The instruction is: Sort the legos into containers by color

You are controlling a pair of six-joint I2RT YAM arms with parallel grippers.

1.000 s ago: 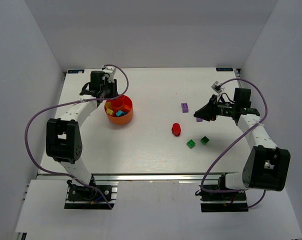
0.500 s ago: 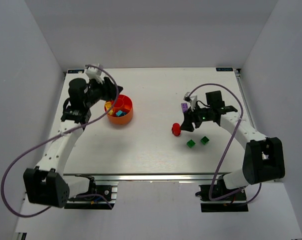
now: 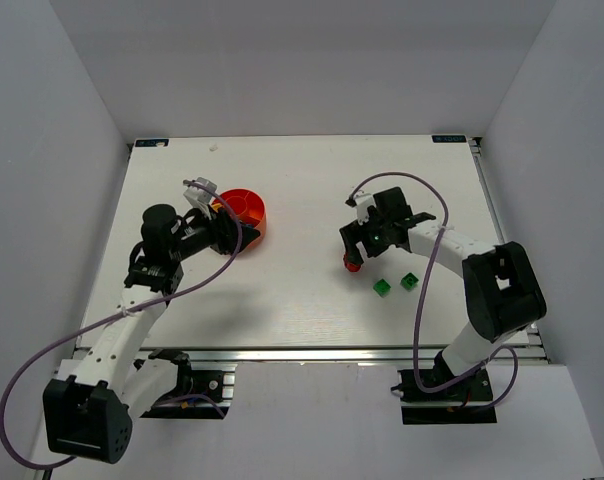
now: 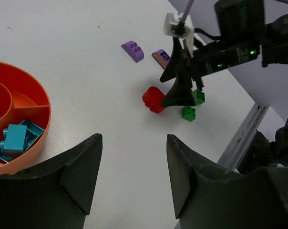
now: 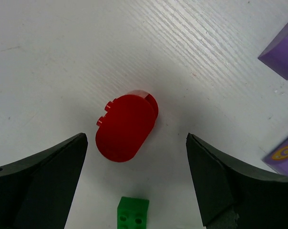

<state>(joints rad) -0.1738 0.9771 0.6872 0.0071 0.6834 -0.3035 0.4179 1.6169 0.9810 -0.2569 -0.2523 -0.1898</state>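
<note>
Right gripper is now swung in from the purple legos and spread wide, empty, with the red lego straddled on the table; a pick is judged imminent. Left gripper is raised over the edge of the dish, parted, nothing held; a teal brick is seen inside. Green legos are left loose nearby.

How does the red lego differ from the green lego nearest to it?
The red lego is rounded and larger; the green lego is square and smaller. The red lego's studs point sideways; the green lego's studs face up. Both lie loose on the table, below the open right gripper.
</note>
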